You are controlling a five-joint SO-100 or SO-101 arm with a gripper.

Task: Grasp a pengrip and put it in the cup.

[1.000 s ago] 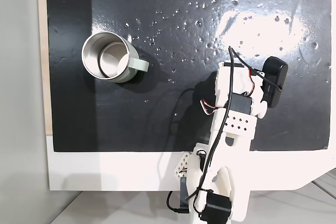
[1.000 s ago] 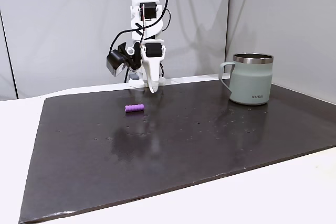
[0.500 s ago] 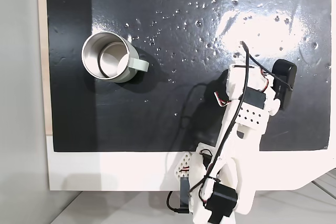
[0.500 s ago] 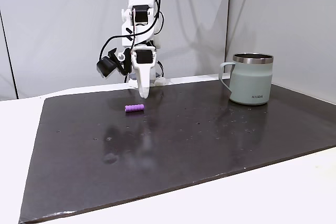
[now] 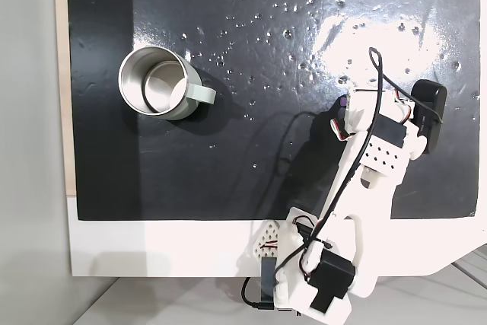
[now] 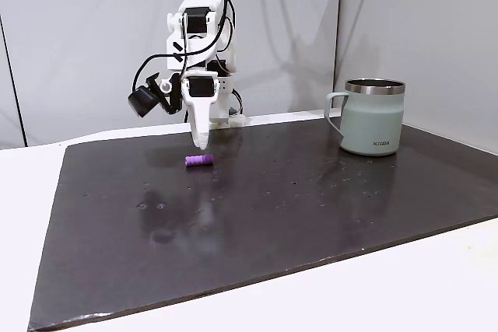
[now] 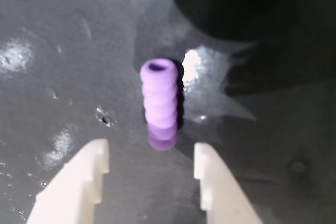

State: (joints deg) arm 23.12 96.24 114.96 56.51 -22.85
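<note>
— How does the arm stand?
— In a fixed view it rises from its base, folds at the top, and points the gripper [image 6: 201, 144] straight down.
— And the fingers [image 7: 86, 174]?
— In the wrist view they are spread apart, with nothing between them.

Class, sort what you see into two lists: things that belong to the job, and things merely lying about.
Belongs to the job:
pengrip, lying on the mat
cup, standing apart
gripper, fingers open

Just there:
black mat
white table
</note>
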